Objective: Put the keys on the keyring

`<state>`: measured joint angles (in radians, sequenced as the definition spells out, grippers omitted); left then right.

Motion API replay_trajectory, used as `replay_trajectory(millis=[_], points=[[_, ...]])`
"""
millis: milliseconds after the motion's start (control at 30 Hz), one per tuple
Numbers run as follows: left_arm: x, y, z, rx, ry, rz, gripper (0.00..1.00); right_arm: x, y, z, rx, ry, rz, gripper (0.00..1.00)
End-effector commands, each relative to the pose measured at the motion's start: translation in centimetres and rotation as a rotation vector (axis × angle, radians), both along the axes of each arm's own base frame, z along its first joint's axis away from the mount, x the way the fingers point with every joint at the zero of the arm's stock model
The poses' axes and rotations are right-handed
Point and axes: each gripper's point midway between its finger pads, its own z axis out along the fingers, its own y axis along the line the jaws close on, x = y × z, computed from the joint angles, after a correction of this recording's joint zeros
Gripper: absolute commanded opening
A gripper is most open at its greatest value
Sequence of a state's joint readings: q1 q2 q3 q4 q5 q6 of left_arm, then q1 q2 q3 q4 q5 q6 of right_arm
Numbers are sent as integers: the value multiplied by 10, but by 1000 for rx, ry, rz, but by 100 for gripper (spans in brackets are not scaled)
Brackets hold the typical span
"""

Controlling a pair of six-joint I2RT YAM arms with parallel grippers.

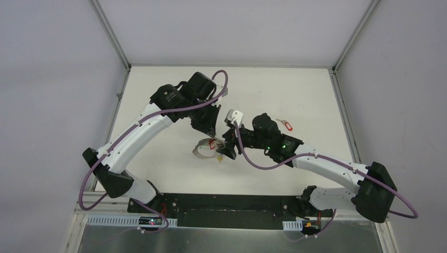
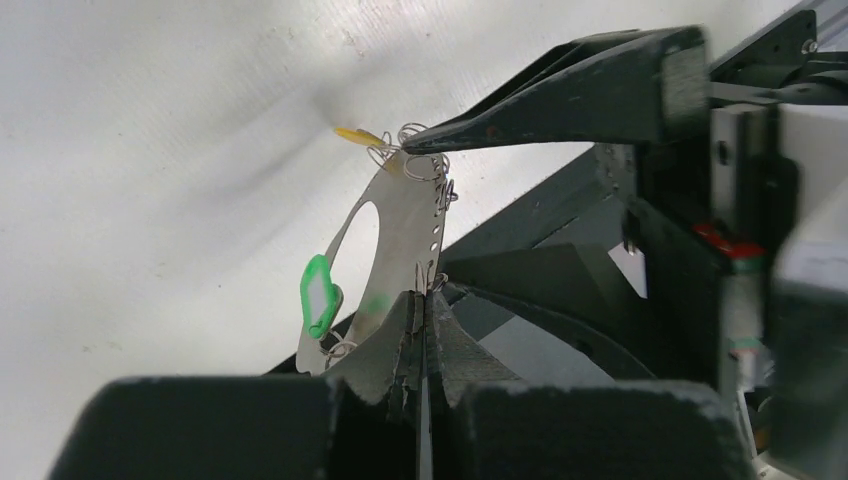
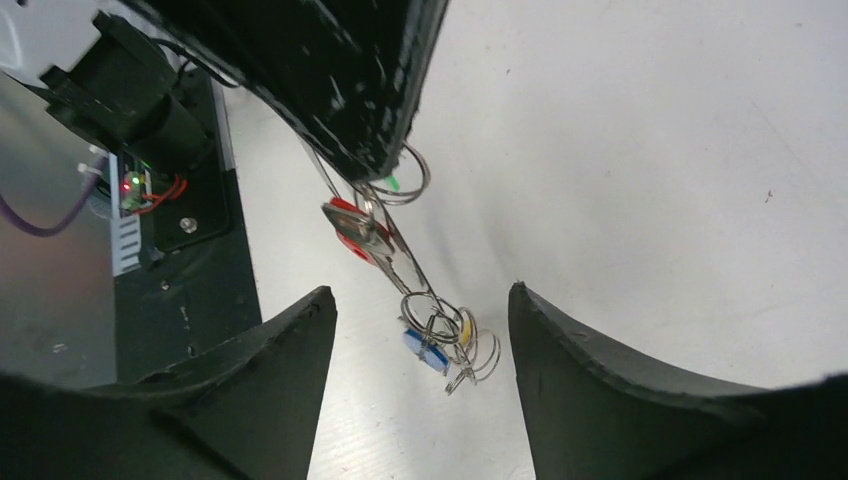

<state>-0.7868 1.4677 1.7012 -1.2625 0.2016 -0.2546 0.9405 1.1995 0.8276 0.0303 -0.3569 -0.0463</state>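
The left gripper is pinched closed on the lower edge of the keyring, a large hoop that in the left wrist view reads as a flat, silvery metal strip with a row of small holes. The overhead view places the hoop near the middle of the white table, between the two grippers. A green-headed key hangs at the hoop's left side. A yellow-headed key sits at its top among small wire rings. One black finger of the right gripper points its tip into that cluster; whether it touches cannot be told. In the right wrist view, the right gripper is spread wide and grips nothing. Its two fingers stand either side of a dangling bunch, with a red-headed key higher up and a blue-headed key lower down. A loose red key lies on the table well apart, off to the right of both grippers.
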Motion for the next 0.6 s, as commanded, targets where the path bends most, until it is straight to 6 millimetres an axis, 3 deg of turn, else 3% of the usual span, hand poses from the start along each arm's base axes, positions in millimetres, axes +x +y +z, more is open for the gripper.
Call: replay_trajectory(millis=[0,133,367,467,567], points=[[-7,-9,30,-127,-54,-13,0,7,4,-5,-1,-107,26,64],[-8,-11,38,-163,-78,-22,0,5,7,-12,14,-103,40,49],[-9,-9,40,-182,-96,-19,0,-1,12,-2,62,-111,78,16],[-10,-9,38,-192,-105,-19,0,-11,11,6,85,-104,120,17],[-9,-9,37,-212,-131,-26,0,-18,6,16,107,-92,122,35]])
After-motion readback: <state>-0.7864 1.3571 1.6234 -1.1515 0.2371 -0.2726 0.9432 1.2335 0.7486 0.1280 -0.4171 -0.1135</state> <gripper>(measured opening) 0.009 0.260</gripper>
